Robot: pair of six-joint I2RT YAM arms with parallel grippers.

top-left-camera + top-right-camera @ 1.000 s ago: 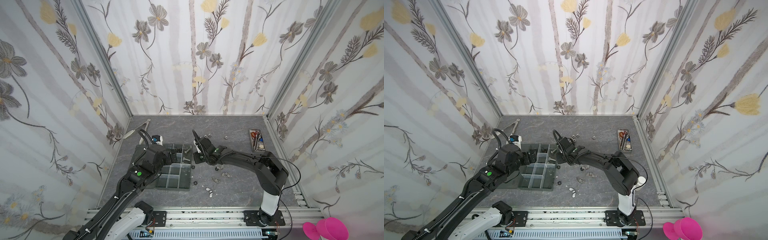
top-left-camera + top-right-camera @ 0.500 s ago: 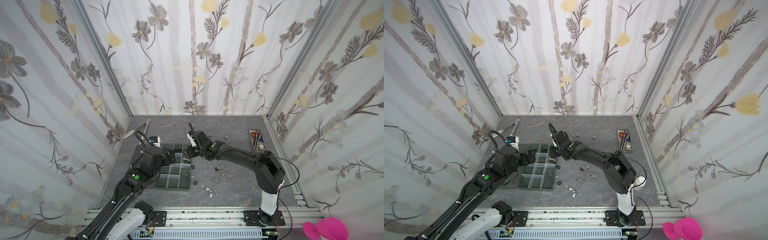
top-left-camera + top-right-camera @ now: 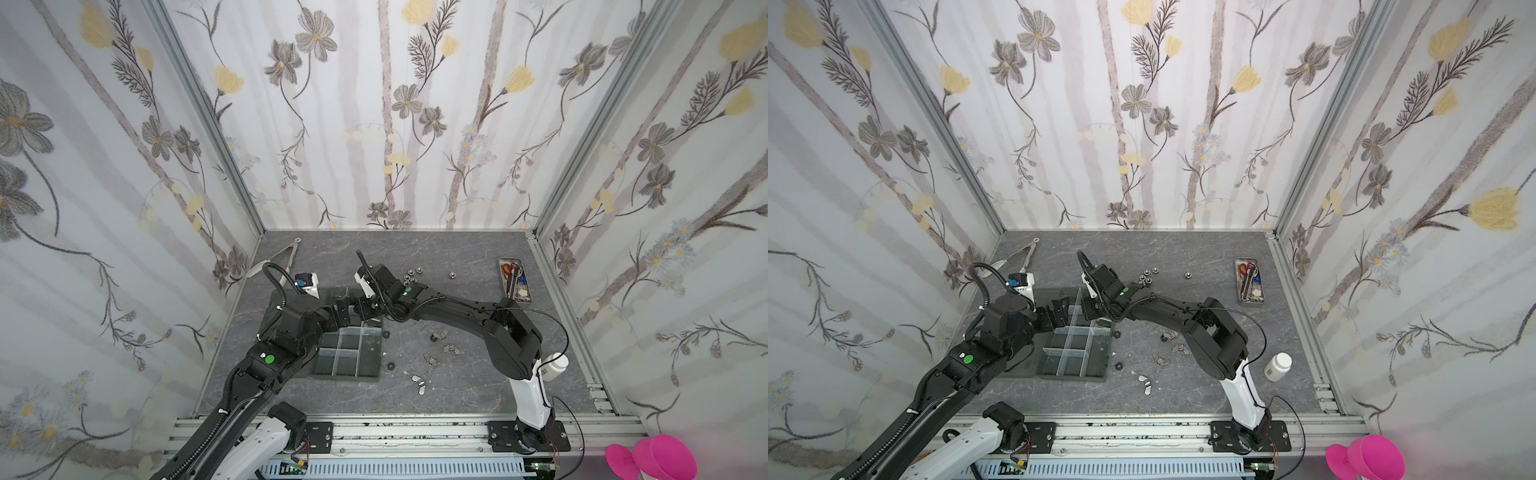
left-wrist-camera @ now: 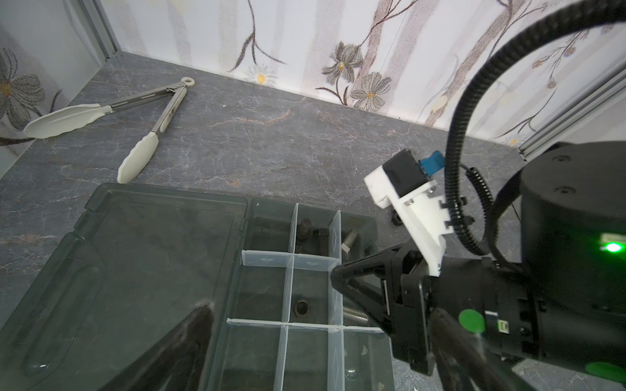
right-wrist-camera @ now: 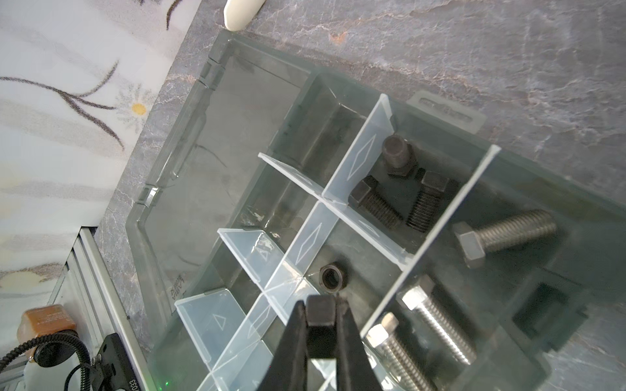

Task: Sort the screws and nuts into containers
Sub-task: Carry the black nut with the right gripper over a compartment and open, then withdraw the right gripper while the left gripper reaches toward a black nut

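I am in a robot lab cell: floral-papered panels (image 3: pixel 386 124), aluminium framing (image 3: pixel 208 116) and a mounting rail (image 3: pixel 415 432) enclose my grey tabletop (image 3: pixel 415 257).

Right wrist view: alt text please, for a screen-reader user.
The right end effector is shut on a small black piece, probably a nut, just above the organiser tray, near the cell that holds one black nut. Adjacent cells hold three black screws and several silver screws.
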